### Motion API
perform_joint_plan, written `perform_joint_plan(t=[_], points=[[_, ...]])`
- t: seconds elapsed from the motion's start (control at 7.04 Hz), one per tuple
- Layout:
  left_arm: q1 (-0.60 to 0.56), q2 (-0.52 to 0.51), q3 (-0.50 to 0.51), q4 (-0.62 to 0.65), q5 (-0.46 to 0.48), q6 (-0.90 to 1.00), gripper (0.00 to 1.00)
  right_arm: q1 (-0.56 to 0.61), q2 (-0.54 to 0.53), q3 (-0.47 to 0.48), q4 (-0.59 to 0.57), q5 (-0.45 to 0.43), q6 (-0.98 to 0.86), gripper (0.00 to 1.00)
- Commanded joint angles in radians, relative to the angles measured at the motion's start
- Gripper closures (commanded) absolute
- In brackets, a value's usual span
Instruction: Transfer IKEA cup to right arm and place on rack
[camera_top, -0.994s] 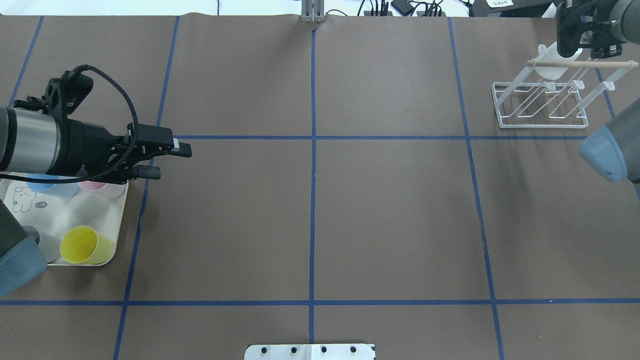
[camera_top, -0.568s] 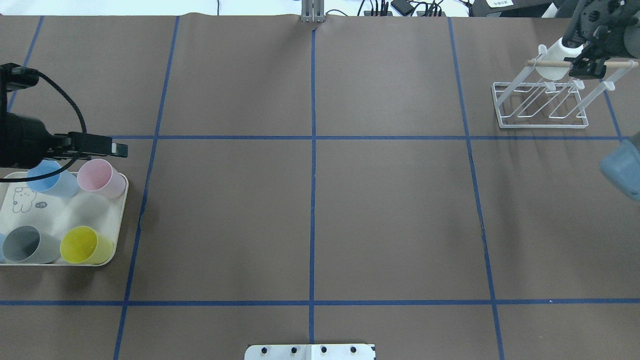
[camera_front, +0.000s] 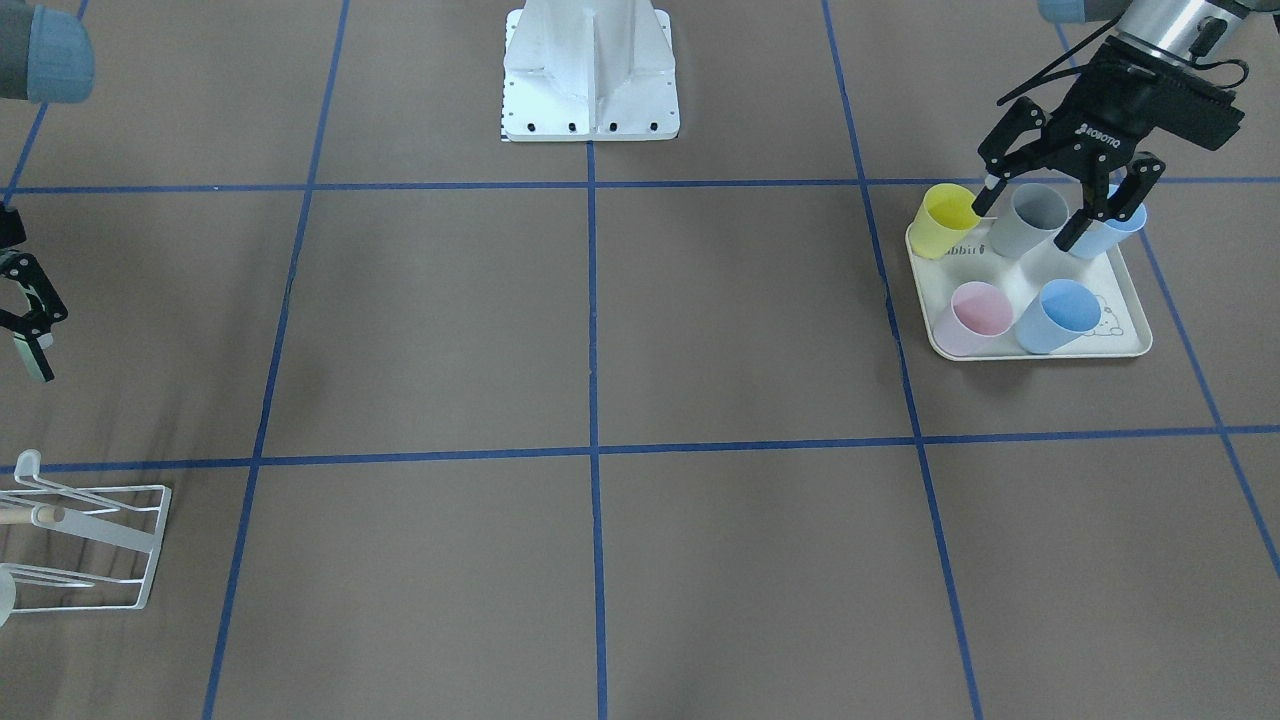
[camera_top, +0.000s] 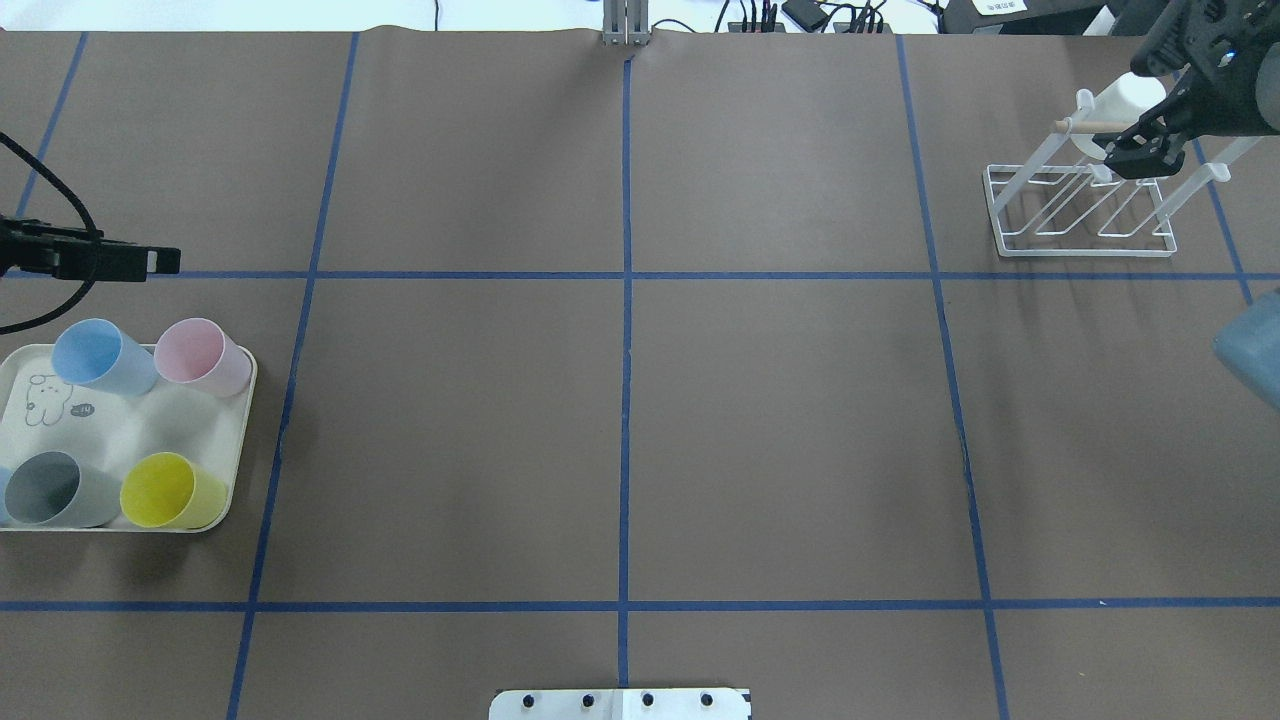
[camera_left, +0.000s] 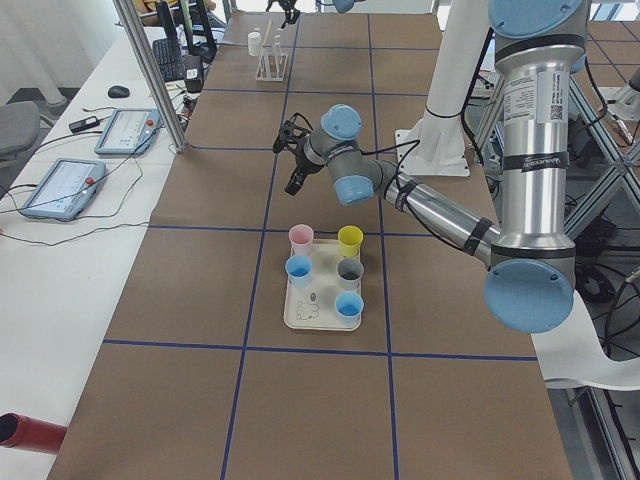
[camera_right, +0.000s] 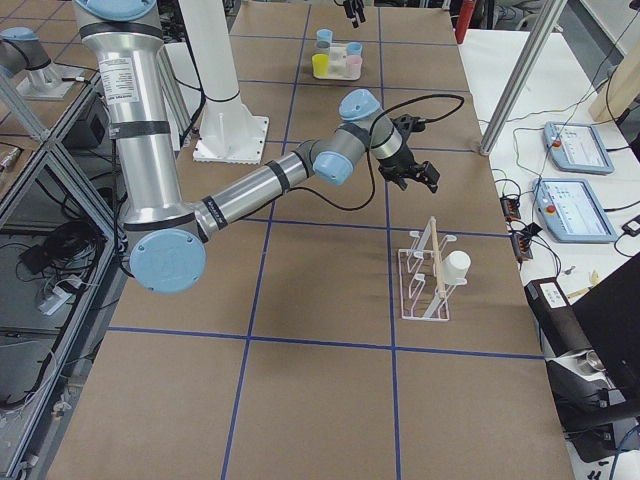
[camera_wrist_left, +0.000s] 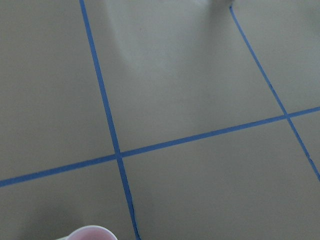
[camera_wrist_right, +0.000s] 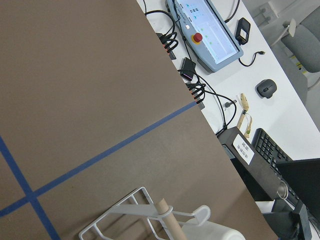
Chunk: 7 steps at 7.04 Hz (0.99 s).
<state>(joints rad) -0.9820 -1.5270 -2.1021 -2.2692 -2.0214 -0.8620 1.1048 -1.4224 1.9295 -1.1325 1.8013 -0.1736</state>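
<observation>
A white IKEA cup (camera_top: 1120, 100) hangs on a far prong of the white wire rack (camera_top: 1085, 215), under its wooden rod; it also shows in the right side view (camera_right: 457, 265). My right gripper (camera_front: 36, 330) is open and empty, raised beside the rack and apart from the cup. My left gripper (camera_front: 1035, 215) is open and empty, held high above the table on the far side of the cream tray (camera_top: 110, 430). In that tray stand pink (camera_top: 200, 355), blue (camera_top: 95, 355), grey (camera_top: 55, 490) and yellow (camera_top: 170, 490) cups. The left wrist view catches only the pink cup's rim (camera_wrist_left: 90, 234).
Blue tape lines divide the brown table cover. The robot's white base plate (camera_front: 590, 75) sits at the near middle edge. Beyond the table's far edge lie cables, a tablet (camera_wrist_right: 210, 35) and a keyboard (camera_wrist_right: 272, 150).
My left gripper has pulled back to the left off the tray, uncovering the cups. My right gripper has drawn away from the white cup, which stays on the rack.
</observation>
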Motion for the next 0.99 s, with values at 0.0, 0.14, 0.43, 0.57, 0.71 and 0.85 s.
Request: perform_joint_plan(t=[0.0, 0.14, 0.43, 0.57, 0.71, 0.85], points=[[0.003, -0.048, 0.007, -0.079, 0.023, -0.197, 0.00, 0.000, -0.004, 0.005, 0.000, 0.018, 0.023, 0.00], [0.003, -0.056, 0.008, -0.087, 0.020, -0.213, 0.00, 0.000, -0.004, 0.005, 0.000, 0.018, 0.023, 0.00], [0.013, -0.094, 0.036, -0.127, 0.016, -0.195, 0.01, 0.000, -0.004, 0.006, 0.000, 0.023, 0.026, 0.00], [0.013, -0.087, 0.057, -0.169, 0.016, -0.177, 0.01, -0.003, -0.016, 0.002, 0.000, 0.079, 0.096, 0.00], [0.011, -0.062, 0.075, -0.176, 0.024, -0.116, 0.01, -0.003, -0.018, 0.023, 0.000, 0.116, 0.209, 0.00], [0.011, 0.029, 0.086, -0.171, 0.026, 0.085, 0.00, -0.006, -0.016, 0.037, 0.000, 0.136, 0.273, 0.00]])
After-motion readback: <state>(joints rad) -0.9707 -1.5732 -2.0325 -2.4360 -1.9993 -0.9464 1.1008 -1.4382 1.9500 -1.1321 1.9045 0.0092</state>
